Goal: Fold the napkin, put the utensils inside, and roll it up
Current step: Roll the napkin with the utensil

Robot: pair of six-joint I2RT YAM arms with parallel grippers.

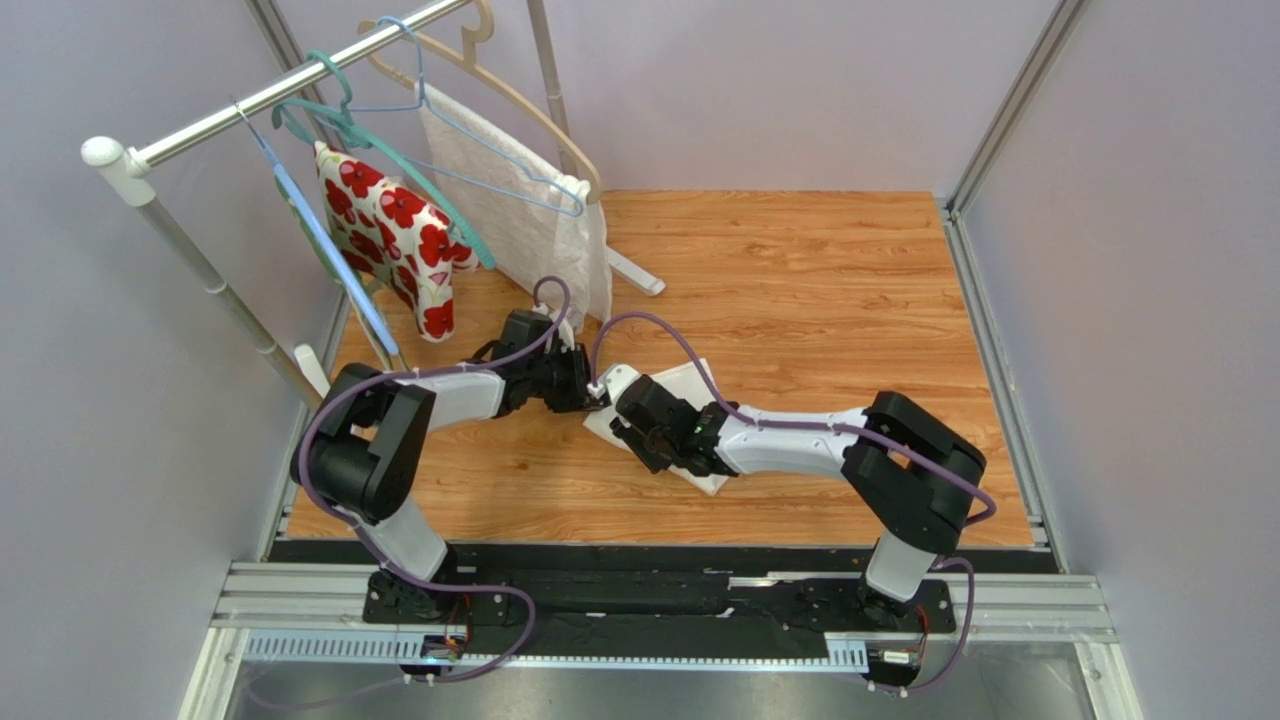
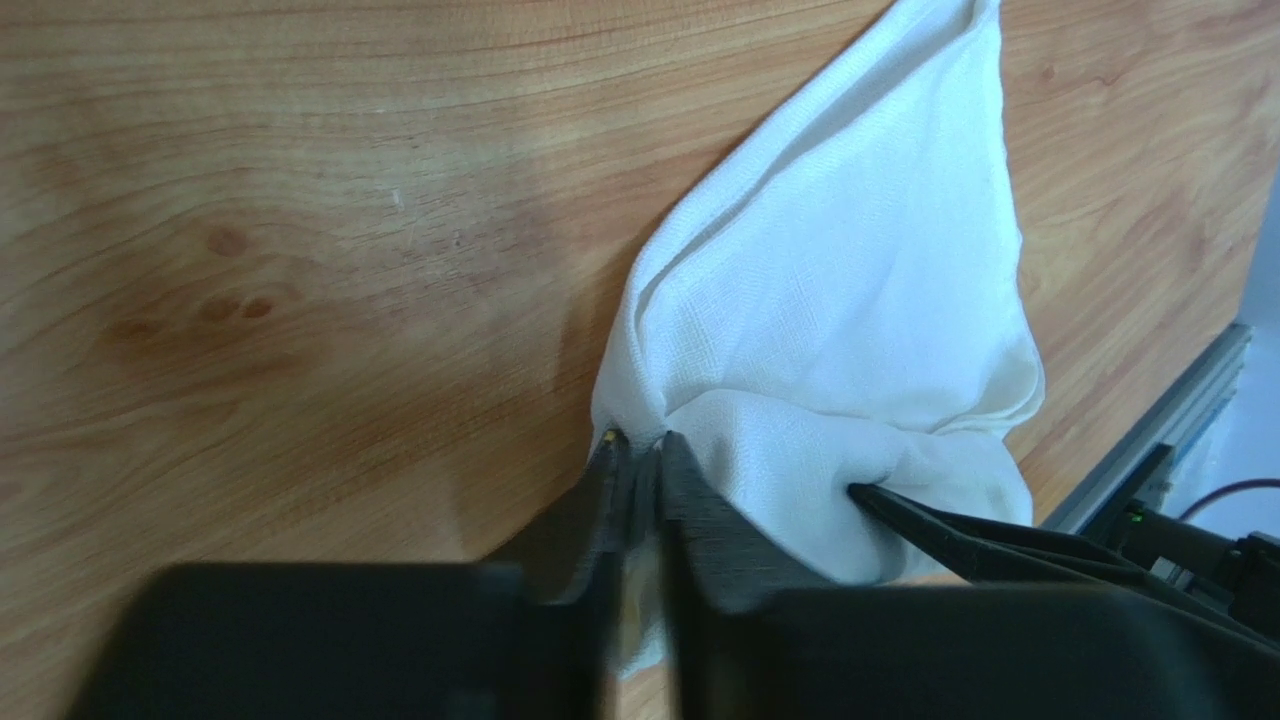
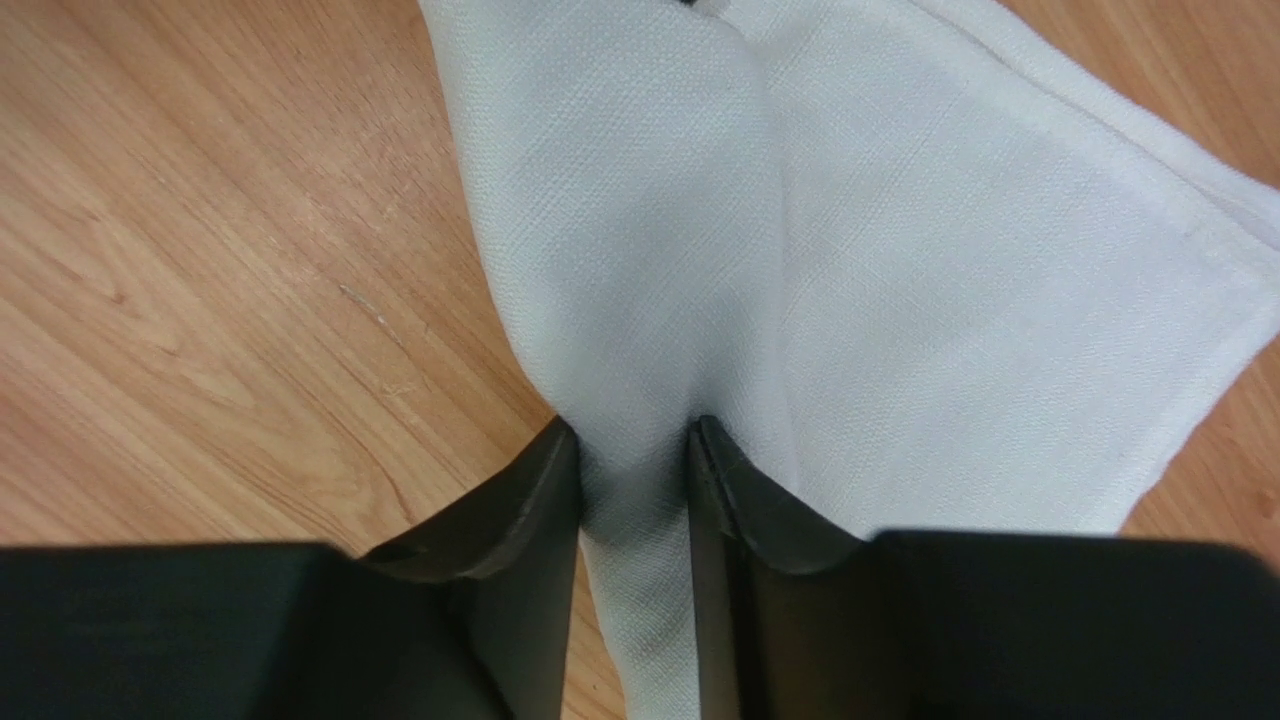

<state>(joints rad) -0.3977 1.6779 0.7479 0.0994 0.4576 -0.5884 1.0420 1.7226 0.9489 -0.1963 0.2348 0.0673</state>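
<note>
The off-white napkin (image 1: 679, 393) lies bunched on the wooden table (image 1: 812, 285), between the two arms. In the left wrist view, the napkin (image 2: 857, 285) rises to a pinched corner. My left gripper (image 2: 639, 446) is shut on that corner, its jaws almost touching with cloth between them. A finger (image 2: 962, 537) of the right gripper presses into the bulging cloth beside it. My right gripper (image 3: 634, 432) holds a raised fold at the napkin's (image 3: 902, 255) edge, and the cloth fills the gap between its fingers. From above, the left gripper (image 1: 595, 393) and right gripper (image 1: 628, 414) nearly meet. The utensils are out of view.
A clothes rail (image 1: 271, 98) stands at the back left, carrying a red-flowered cloth (image 1: 394, 240) and a textured white cloth (image 1: 519, 188) on hangers. Its foot (image 1: 639, 278) rests on the table behind the grippers. A metal frame (image 1: 661, 600) runs along the near edge. Walls close both sides.
</note>
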